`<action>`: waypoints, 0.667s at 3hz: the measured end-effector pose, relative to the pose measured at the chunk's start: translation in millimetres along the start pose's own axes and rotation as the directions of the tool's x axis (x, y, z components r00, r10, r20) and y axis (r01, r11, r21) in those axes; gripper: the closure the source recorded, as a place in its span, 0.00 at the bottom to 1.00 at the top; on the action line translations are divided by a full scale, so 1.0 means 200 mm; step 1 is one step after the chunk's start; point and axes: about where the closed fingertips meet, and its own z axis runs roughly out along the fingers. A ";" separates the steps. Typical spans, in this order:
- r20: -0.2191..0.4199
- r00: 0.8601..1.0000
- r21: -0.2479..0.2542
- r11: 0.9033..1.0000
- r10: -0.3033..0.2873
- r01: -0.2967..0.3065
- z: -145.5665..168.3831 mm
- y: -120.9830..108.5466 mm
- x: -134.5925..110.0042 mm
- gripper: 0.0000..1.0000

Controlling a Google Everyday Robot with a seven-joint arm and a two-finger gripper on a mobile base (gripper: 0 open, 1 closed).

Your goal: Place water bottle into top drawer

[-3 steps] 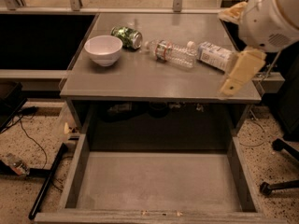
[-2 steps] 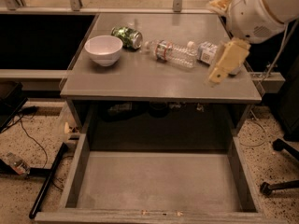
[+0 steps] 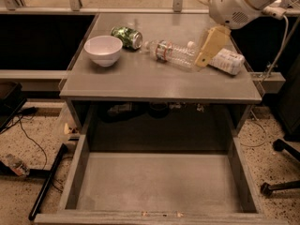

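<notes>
Moved in quite a bit over the last second: the hand point(image 3: 212, 46) has been swung from the table's point(image 3: 140, 81) right edge to a spot over its right-back part. It's now hanging tip-down, well above the table. It's spread wide open, but whether it's in contact with the bottle can't be made out from this angle.

The bottle is lying on its side on the table, toward the back and a little right of centre, so nothing has been picked up yet. A white-labelled bottle point(image 3: 227, 61) is lying near the table's right edge, partly hidden behind the hand. A can point(image 3: 126, 36) and a bowl point(image 3: 103, 49) are sitting on the table's left half.

The drawer point(image 3: 159, 182) is already pulled out below the table's front edge, so the drop spot is sorted. The hand still has to come down to the bottle, and the grasp probably comes after that. Care would be needed so the wrong bottle isn't grabbed, since the two are so close.
</notes>
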 end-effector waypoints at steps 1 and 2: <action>-0.035 0.999 -0.004 1.000 0.006 -0.006 0.08 -0.06 0.03 0.00; -0.081 0.996 -0.004 0.999 0.043 -0.044 0.24 -0.17 0.13 0.00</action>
